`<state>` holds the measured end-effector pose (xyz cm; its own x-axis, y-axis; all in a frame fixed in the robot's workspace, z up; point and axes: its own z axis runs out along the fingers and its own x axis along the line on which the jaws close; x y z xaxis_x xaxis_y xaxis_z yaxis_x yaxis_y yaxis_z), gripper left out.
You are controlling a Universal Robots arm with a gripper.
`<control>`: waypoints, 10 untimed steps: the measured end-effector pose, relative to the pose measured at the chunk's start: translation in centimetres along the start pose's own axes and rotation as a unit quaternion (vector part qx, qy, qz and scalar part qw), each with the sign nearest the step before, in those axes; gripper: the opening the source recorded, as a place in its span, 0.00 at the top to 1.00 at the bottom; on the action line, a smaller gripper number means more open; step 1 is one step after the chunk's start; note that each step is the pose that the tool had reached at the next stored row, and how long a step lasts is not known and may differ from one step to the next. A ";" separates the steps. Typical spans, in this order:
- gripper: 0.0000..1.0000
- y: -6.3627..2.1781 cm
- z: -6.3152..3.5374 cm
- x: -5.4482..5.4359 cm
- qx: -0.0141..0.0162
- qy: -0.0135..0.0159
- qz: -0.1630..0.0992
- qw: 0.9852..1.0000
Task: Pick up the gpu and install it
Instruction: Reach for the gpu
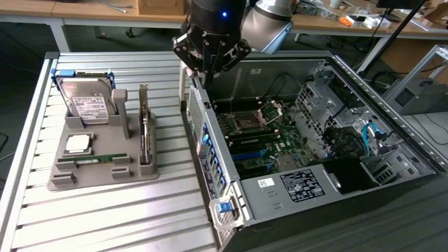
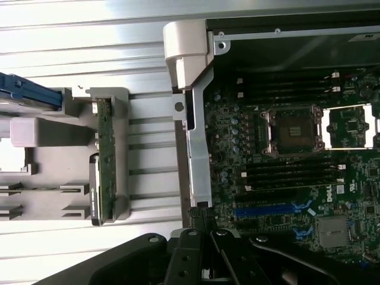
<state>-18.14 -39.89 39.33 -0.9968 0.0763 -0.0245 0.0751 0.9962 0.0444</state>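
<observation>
The gpu (image 1: 144, 127) is a thin dark card standing on its edge in the right slot of the grey holder (image 1: 98, 176); in the wrist view the gpu (image 2: 105, 160) shows edge-on as a green strip. My gripper (image 1: 202, 77) hangs above the open computer case's near side wall (image 1: 203, 123), to the exterior view's right of the gpu and apart from it. Its fingers (image 2: 191, 252) meet at a point with nothing between them. In the wrist view my gripper (image 2: 204, 221) sits over the case wall's edge, beside the motherboard (image 2: 285, 172).
The holder also carries a silver hard drive (image 1: 85, 102), a square processor (image 1: 78, 143) and a slim green memory stick (image 1: 102, 157). Inside the case lie the empty processor socket (image 2: 292, 130) and a blue card slot (image 2: 267, 209). The ribbed metal table (image 1: 105, 220) spreads in front.
</observation>
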 end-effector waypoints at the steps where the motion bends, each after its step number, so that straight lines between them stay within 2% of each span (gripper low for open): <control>1: 0.89 0.00 0.00 0.1 0.000 0.000 0.000 1.000; 10: 0.89 -0.05 -0.01 0.6 0.000 0.000 0.000 1.000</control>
<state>-18.72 -39.89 39.33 -0.9968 0.0762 -0.0245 0.0751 0.9962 0.0444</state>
